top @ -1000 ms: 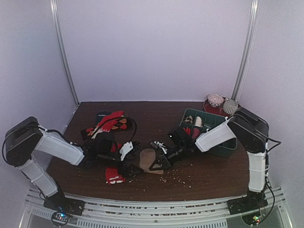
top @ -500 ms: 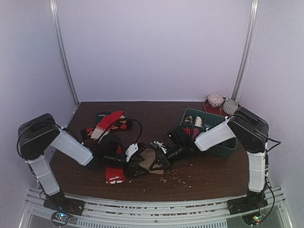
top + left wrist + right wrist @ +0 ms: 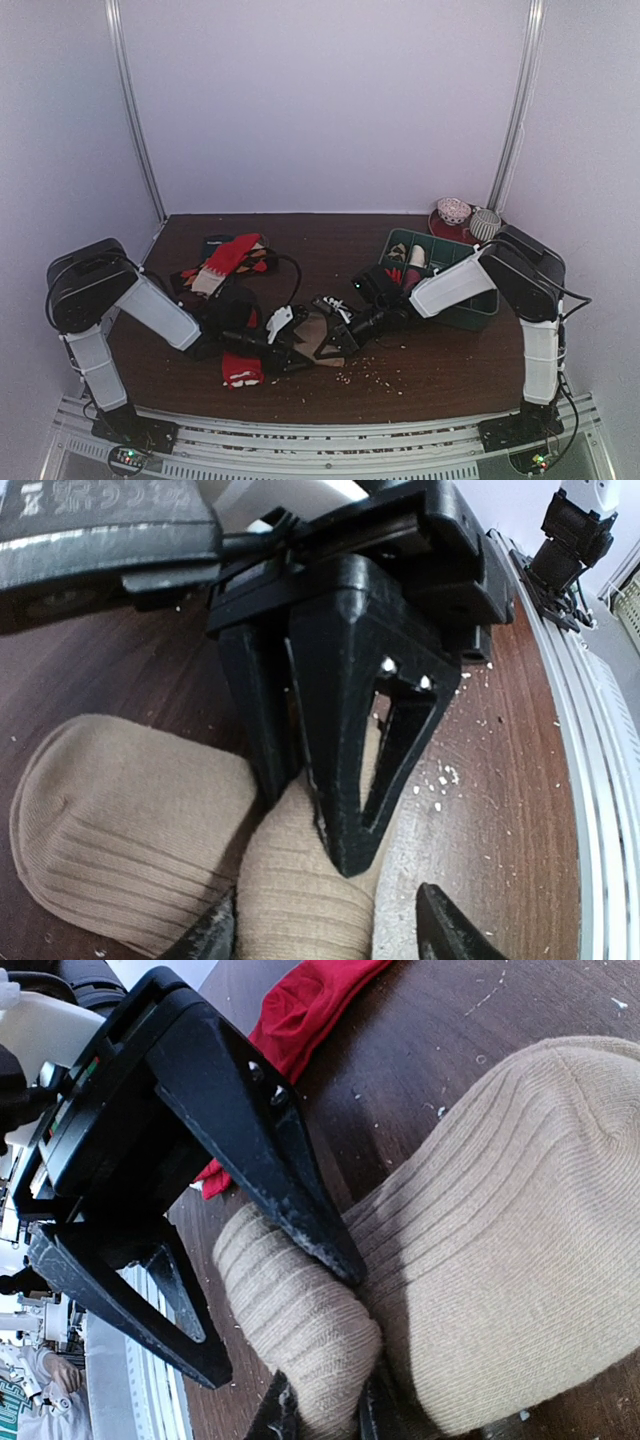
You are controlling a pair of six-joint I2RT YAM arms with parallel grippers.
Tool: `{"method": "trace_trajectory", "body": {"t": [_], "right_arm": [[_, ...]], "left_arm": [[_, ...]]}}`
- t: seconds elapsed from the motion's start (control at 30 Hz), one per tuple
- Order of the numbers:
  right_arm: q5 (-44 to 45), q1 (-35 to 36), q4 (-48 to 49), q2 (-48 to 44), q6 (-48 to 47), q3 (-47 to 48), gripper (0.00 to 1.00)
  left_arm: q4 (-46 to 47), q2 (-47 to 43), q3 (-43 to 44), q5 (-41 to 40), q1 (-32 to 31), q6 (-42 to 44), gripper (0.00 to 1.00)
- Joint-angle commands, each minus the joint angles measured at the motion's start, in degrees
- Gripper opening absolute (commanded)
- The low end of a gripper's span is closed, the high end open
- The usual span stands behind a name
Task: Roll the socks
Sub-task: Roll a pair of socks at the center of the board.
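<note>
The tan-brown sock (image 3: 308, 327) lies at the middle of the table, one end rolled into a thick fold (image 3: 300, 890). My right gripper (image 3: 325, 1415) is shut on that rolled end (image 3: 300, 1310); it shows in the top view (image 3: 338, 338) at the sock's right side. My left gripper (image 3: 325, 935) is open, with its fingers on either side of the same roll. Its right finger stands off the sock. It meets the sock from the left in the top view (image 3: 292, 345). The red sock (image 3: 240, 368) with white marks lies by the left arm, and shows behind in the right wrist view (image 3: 310, 1010).
A green bin (image 3: 475, 305) holding several items stands at the right under the right arm. A pile of red and dark socks (image 3: 225, 258) lies at the back left. A red plate (image 3: 440, 228) with two balls sits in the back right corner. Crumbs (image 3: 372, 374) dot the front of the table.
My left arm has swung right, bringing its open gripper from beside the red sock to the tan sock's rolled end. The right gripper has stayed shut on the tan sock, without moving.
</note>
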Motion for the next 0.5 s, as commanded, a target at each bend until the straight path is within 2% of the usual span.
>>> {"method": "trace_trajectory", "body": {"t": [0.0,0.1,0.17,0.3,0.37,0.4,0.47], "right_arm": [[16.1,-0.9,-22.7,9.3,-0.1,-5.7,0.06],[16.2,-0.9,-22.7,9.2,-0.1,-5.8,0.06],[16.2,-0.9,-22.7,9.1,-0.1,-5.9,0.06],[16.3,-0.9,-22.7,9.0,0.0,-6.1,0.06],[16.4,-0.9,-22.6,8.9,0.1,-6.2,0.06],[16.4,-0.9,-22.6,9.0,0.1,-6.2,0.06],[16.5,-0.9,-22.6,8.8,0.0,-6.1,0.06]], "left_arm": [[3.2,1.2,2.1,1.6,-0.3,-0.7,0.53],[3.0,2.3,2.9,2.1,-0.4,-1.0,0.47],[3.1,3.0,3.2,2.3,-0.3,-1.2,0.39],[3.1,3.6,3.1,2.9,-0.4,-1.6,0.12],[3.2,3.6,2.5,3.3,-0.4,-1.8,0.03],[3.4,3.6,2.2,3.4,-0.4,-2.0,0.0],[3.5,3.7,1.4,3.6,-0.4,-2.5,0.0]]}}
